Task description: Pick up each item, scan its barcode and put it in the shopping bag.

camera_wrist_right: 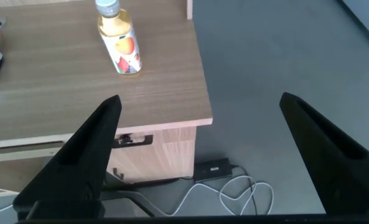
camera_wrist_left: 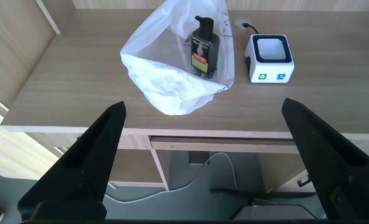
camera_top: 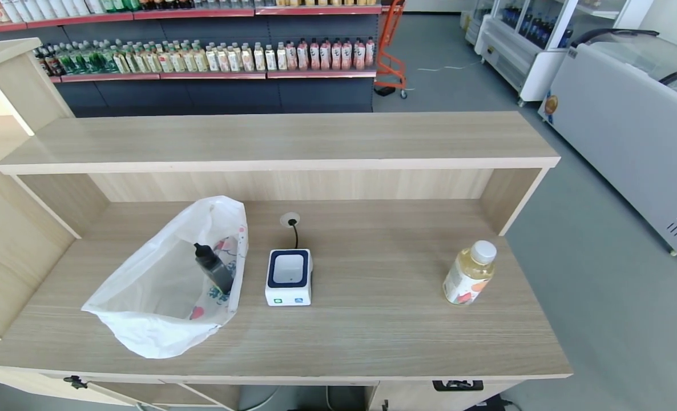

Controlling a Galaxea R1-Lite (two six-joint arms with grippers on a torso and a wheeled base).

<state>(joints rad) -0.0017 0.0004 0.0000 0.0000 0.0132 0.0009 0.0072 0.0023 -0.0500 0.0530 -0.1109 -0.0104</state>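
Note:
A white plastic shopping bag (camera_top: 161, 285) (camera_wrist_left: 172, 68) lies open on the left of the wooden counter (camera_top: 373, 319), with a dark pump bottle (camera_top: 213, 268) (camera_wrist_left: 204, 46) standing inside it. A white barcode scanner (camera_top: 289, 277) (camera_wrist_left: 269, 58) with a dark rim sits mid-counter, its cable running to a hole behind it. A juice bottle (camera_top: 470, 273) (camera_wrist_right: 118, 36) with a white cap stands upright on the right. My left gripper (camera_wrist_left: 203, 162) hangs open above the counter's front edge, before the bag. My right gripper (camera_wrist_right: 200, 162) is open too, off the counter's right front corner, holding nothing.
A raised shelf (camera_top: 281, 142) runs along the back of the counter, with side walls at both ends. Store shelves of drinks (camera_top: 201, 57) and freezers (camera_top: 629, 114) stand beyond. Cables (camera_wrist_right: 228, 186) lie on the floor under the counter's right end.

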